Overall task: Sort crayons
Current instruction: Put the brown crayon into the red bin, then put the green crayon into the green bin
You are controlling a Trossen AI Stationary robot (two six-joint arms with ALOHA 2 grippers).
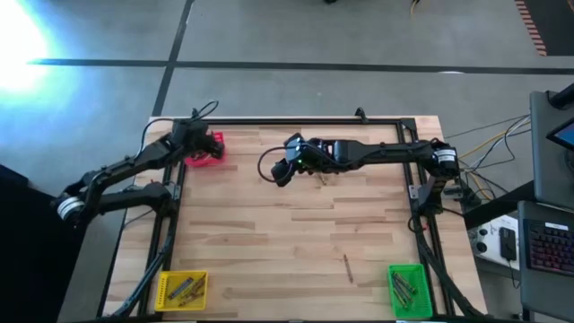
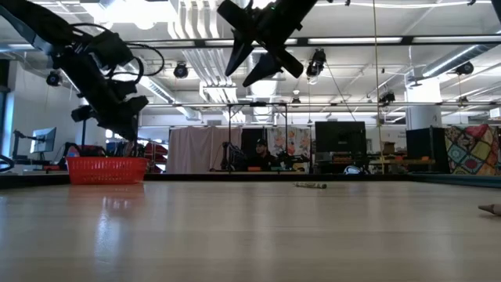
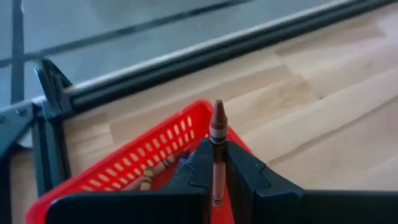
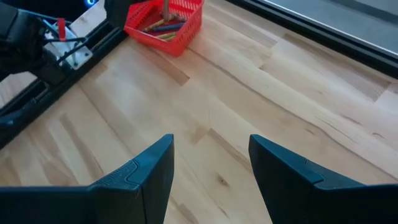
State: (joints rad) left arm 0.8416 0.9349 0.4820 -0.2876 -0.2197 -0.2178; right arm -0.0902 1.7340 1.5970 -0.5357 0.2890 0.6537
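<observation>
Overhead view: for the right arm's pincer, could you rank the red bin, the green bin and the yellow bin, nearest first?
The right pincer hangs open over the table's far middle.
1. Red bin: far-left corner, under the left pincer, which grips a brown-red crayon.
2. Green bin: near-right corner.
3. Yellow bin: near-left corner. Second and third places are nearly a tie.

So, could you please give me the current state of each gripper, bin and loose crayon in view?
Left gripper: shut on a brown-red crayon, over the red bin.
Right gripper: open, empty, above the table.
Red bin: holds several crayons.
Yellow bin: holds crayons.
Green bin: holds crayons.
Loose crayon: lying flat on the table, unsorted.
</observation>
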